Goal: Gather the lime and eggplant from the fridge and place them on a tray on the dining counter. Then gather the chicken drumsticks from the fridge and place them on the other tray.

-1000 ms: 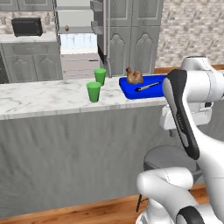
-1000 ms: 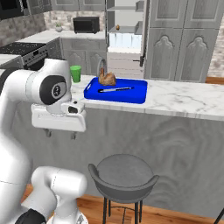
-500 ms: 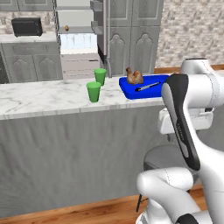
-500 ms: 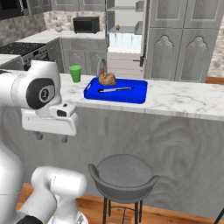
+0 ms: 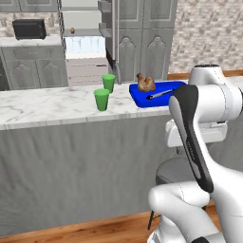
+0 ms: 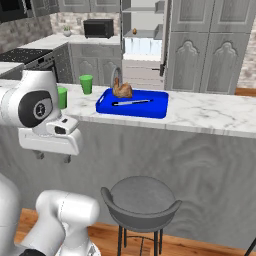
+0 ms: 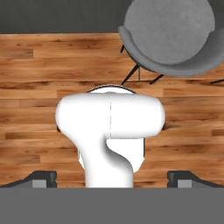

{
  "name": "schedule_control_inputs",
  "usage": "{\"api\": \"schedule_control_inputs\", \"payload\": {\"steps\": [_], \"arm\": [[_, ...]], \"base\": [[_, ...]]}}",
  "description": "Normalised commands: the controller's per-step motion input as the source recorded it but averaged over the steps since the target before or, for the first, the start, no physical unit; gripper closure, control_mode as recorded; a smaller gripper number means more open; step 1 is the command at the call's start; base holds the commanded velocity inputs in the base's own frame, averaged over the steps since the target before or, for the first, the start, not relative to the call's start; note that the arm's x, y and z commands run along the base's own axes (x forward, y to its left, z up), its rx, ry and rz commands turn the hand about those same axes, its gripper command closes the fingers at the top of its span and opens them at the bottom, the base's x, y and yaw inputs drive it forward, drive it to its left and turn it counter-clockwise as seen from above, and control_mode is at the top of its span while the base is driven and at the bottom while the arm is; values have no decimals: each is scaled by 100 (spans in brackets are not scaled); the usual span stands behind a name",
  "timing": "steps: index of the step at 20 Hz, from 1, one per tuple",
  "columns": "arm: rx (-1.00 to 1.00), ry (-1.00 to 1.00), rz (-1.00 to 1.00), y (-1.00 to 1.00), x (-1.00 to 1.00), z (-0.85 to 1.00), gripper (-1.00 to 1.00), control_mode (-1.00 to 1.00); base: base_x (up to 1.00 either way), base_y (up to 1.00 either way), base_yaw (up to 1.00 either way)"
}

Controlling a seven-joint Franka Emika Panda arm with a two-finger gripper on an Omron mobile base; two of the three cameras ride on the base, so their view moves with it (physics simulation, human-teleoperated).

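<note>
One brown chicken drumstick (image 5: 144,83) upright on blue tray (image 5: 163,98), gripper (image 7: 112,178) jaws spread wide, empty.

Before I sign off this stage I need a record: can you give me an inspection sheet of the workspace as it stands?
Surface: white marble dining counter, dry-looking, grey front panel.
Job's things: blue rectangular tray on the counter holds a brown chicken drumstick and a thin grey utensil; lime, eggplant and other tray: nothing seen.
Clutter: two green plastic cups left of the tray.
Gripper: gripper open, empty, pointing down at the wooden floor.
Cables: nothing seen.
Surroundings: round grey stool under the counter; open fridge behind; black microwave on the back counter.
</note>
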Motion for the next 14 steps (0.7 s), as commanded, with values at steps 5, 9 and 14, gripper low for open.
{"api": "schedule_control_inputs", "payload": {"steps": [5,9,14], "arm": [[0,0,0,0,-5,0,-100,-100],[0,0,0,0,-1,0,-100,-100],[0,0,0,0,0,0,-100,100]], "base": [[0,0,0],[0,0,0],[-20,-7,0]]}}
